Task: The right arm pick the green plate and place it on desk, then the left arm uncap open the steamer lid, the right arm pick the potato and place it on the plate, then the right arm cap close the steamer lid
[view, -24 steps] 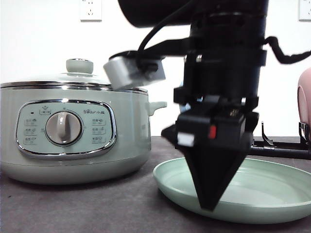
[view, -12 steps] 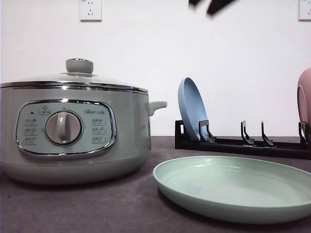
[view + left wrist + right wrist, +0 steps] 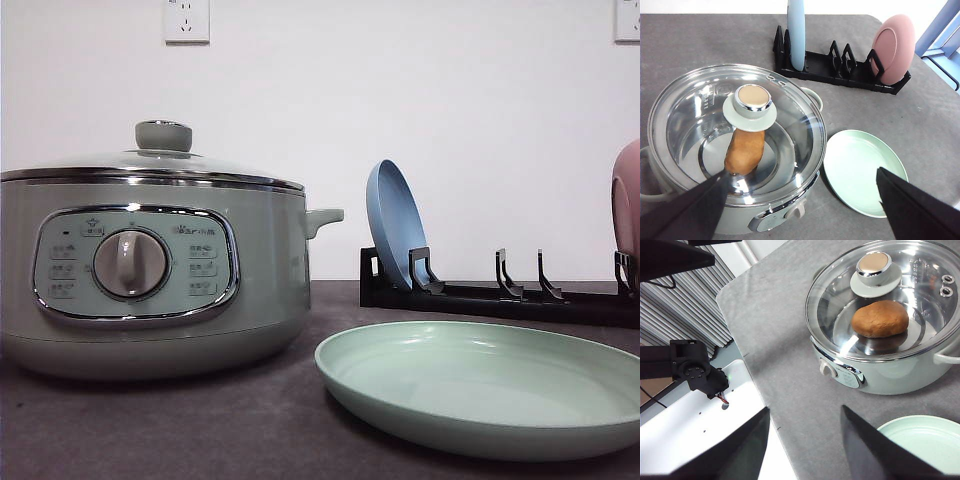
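Observation:
The green plate [image 3: 480, 390] lies flat on the desk [image 3: 200, 425], to the right of the pale green steamer pot [image 3: 260, 290]. The steamer lid [image 3: 150, 165] sits shut on the pot, its knob [image 3: 164, 135] on top. The potato [image 3: 745, 152] lies inside the pot under the glass; it also shows in the right wrist view [image 3: 880, 319] and is hidden in the front view. My left gripper [image 3: 800, 210] is open and empty, high above the pot and plate [image 3: 862, 170]. My right gripper [image 3: 805, 450] is open and empty, high above the desk beside the pot and the plate [image 3: 925, 440]. Neither arm shows in the front view.
A black dish rack [image 3: 500, 298] stands behind the green plate, with a blue plate [image 3: 392, 225] upright in it and a pink plate [image 3: 628, 205] at its right end. The desk's edge [image 3: 747, 360] runs near the pot in the right wrist view.
The right arm, whose gripper tip stood on the green plate a second ago, has risen out of the front view. The plate stays flat on the desk.

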